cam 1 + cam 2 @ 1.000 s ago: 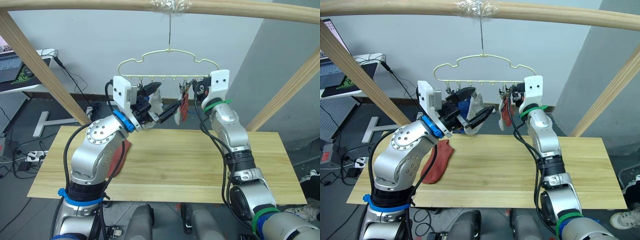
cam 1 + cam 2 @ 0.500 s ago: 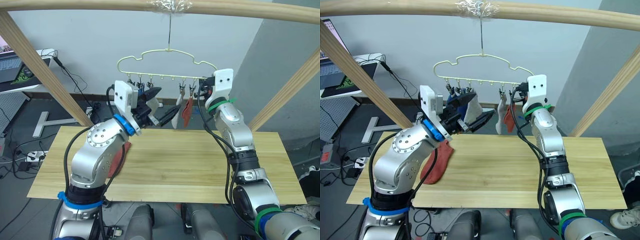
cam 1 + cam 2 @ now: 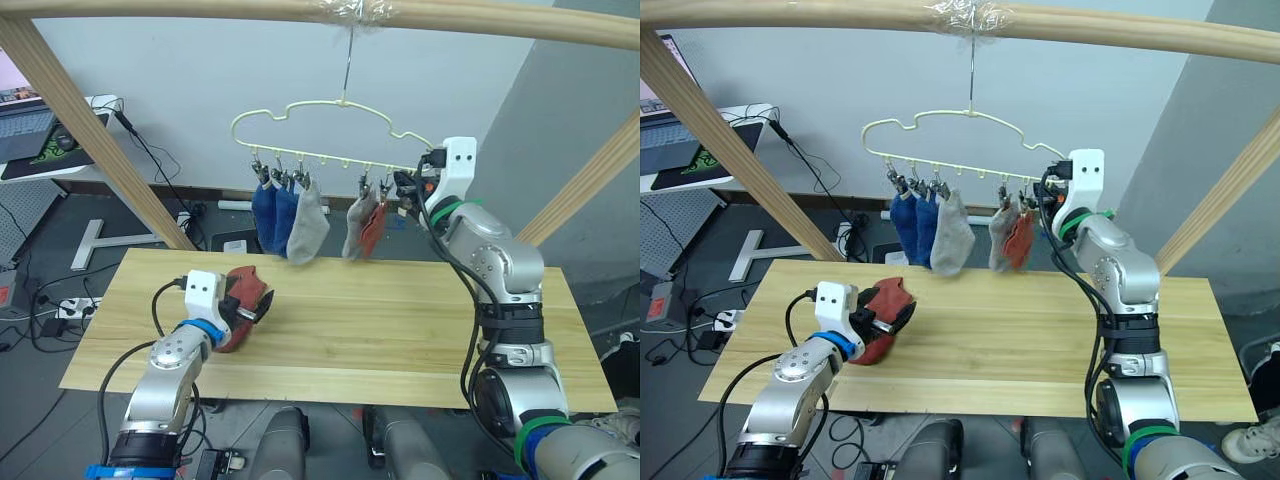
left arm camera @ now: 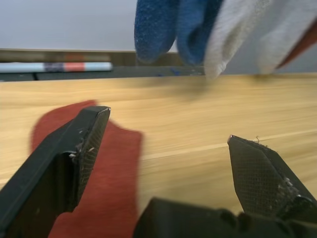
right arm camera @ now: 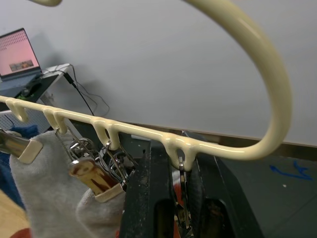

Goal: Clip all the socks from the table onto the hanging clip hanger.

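Pale wood planks make up the table (image 3: 400, 320), under a round wooden pole frame (image 3: 180, 8). Low over it, the left gripper (image 4: 168, 148) stands wide open, one finger (image 4: 74, 148) above the rust-red sock (image 3: 243, 293) lying on the boards. Up at the clip hanger (image 3: 330, 125), the right gripper (image 5: 171, 208) has its jaws pinched around the end clip (image 5: 182, 186). Beside it hang two blue socks (image 3: 272, 215), two grey socks (image 3: 310, 228) and a rust-red one (image 3: 374, 226).

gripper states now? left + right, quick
Left gripper: open, one finger above the red sock on the table, not gripping.
Right gripper: at the hanger's end clip, jaws pinched around it.
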Available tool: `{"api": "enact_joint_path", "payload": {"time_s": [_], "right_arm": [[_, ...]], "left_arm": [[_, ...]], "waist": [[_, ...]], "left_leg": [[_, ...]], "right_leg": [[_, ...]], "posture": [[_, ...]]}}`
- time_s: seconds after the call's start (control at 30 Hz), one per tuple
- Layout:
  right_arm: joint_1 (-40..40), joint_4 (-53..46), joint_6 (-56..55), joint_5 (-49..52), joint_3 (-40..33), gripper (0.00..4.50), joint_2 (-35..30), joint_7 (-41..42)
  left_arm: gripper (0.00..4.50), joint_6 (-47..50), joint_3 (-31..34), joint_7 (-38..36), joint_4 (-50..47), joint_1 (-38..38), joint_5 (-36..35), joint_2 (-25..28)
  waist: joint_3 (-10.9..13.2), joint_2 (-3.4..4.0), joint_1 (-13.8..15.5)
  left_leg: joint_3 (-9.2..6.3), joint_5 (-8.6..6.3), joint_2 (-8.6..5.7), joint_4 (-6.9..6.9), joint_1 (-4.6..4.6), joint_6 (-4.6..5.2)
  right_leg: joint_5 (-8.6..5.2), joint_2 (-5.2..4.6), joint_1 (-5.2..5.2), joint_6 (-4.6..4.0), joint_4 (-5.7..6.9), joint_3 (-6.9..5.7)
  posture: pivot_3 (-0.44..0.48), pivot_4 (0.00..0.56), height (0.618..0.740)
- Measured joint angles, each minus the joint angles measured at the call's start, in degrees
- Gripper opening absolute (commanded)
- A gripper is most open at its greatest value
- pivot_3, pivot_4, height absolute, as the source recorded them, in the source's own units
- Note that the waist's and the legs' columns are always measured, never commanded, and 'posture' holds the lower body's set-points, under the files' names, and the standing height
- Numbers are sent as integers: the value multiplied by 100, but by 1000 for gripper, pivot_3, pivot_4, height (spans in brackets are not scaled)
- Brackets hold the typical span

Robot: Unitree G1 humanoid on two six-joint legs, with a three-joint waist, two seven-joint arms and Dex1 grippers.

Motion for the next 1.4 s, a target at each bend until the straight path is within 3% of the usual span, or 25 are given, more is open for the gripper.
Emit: {"api": "enact_joint_path", "payload": {"time_s": [0.27,0.53,0.67,1.03,1.07,1.27,1.4], "right_arm": [[-3,-240,365,124,1,45,-202,7],[-41,-340,600,201,-42,45,-224,-80],[-42,-372,659,208,-73,45,-219,-130],[-44,-401,699,215,-106,45,-201,-134],[-49,-400,700,215,-108,45,-202,-134],[-225,-310,985,420,-339,45,-252,-138],[-396,-282,1244,513,-446,45,-421,-133]], "left_arm": [[4444,-518,231,287,1559,-691,167,-116],[4444,-253,276,-91,2560,-1078,43,-226],[3595,-192,243,-354,2548,-1049,26,-193],[198,-159,113,-510,2034,-612,96,-196],[30,-161,48,-542,1975,-589,128,-205],[30,78,-456,-723,1363,-421,171,-601],[30,5,-1041,-893,1115,-431,584,-498]], "waist": [[0,0,-21],[0,-1,-30],[-1,-1,-33],[-2,-1,-27],[-2,-1,-24],[-1,-2,-31],[-1,-2,-46]], "left_leg": [[4,0,6,-4,-1,0],[6,0,4,-4,-5,0],[8,0,4,-3,1,0],[8,0,3,-4,0,0],[8,0,2,-3,0,0],[13,0,2,-2,-3,0],[11,0,6,-6,-4,0]], "right_leg": [[0,6,-1,0,3,-13],[0,5,-1,1,1,-16],[0,5,2,1,4,-13],[0,3,3,1,2,-12],[0,3,3,1,2,-12],[0,3,1,2,1,-8],[1,9,-3,1,2,-9]], "posture": [[-6,263,740],[-26,257,740],[-30,247,740],[-23,234,740],[-29,232,740],[-37,233,740],[-55,231,740]]}}
